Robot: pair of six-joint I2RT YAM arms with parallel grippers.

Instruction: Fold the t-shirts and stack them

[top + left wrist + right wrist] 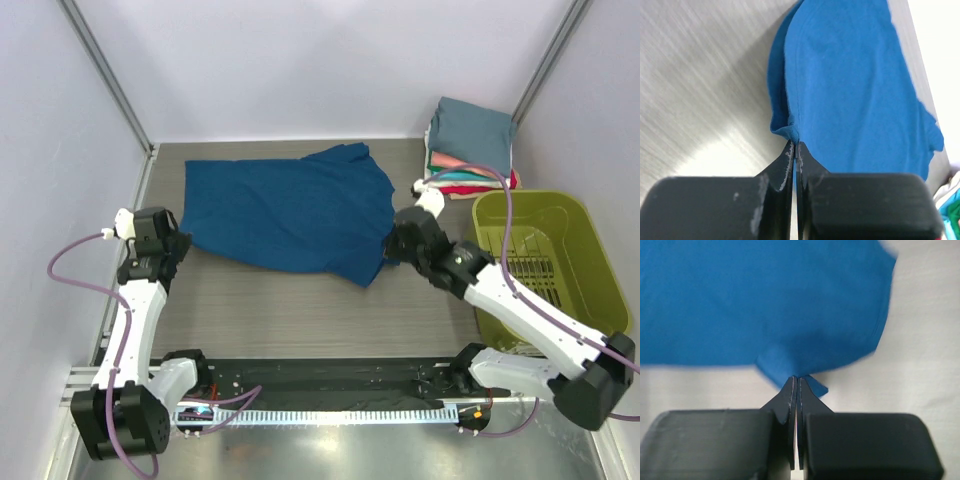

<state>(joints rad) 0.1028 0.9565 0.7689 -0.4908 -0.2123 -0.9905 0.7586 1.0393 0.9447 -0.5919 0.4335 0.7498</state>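
Table (pixel 300 310): grey wood-grain top, both arm bases at the near edge.

Blue t-shirt (pixel 290 210) is the biggest item. It is spread out with its near edge held up off the table by both grippers and its far part on the back-centre of the table, long side running left-right, with the right end rumpled and bunched where it is being pulled. In the left wrist view the cloth (pixel 850 85) runs away from the fingers, its edge folded under near the grip. In the right wrist view the cloth (pixel 765 300) fills the upper frame, slightly blurred.

Olive-green plastic basket (pixel 527 196) sits on the right side of the table, apart from the shirt. The right arm crosses in front of it.

Stack of folded t-shirts (pixel 470 135) is in the back-right corner, just behind the basket. Slate-teal is on top, with white, coral, green and red edges showing beneath.

Left gripper (pixel 178 243) (pixel 794 145) is at the shirt's near-left corner, jaws pressed together with a pinch of the blue hem between the tips.

Right gripper (pixel 392 248) (pixel 797 380) is at the shirt's near-right edge, jaws likewise clamped on a small peak of blue cloth.
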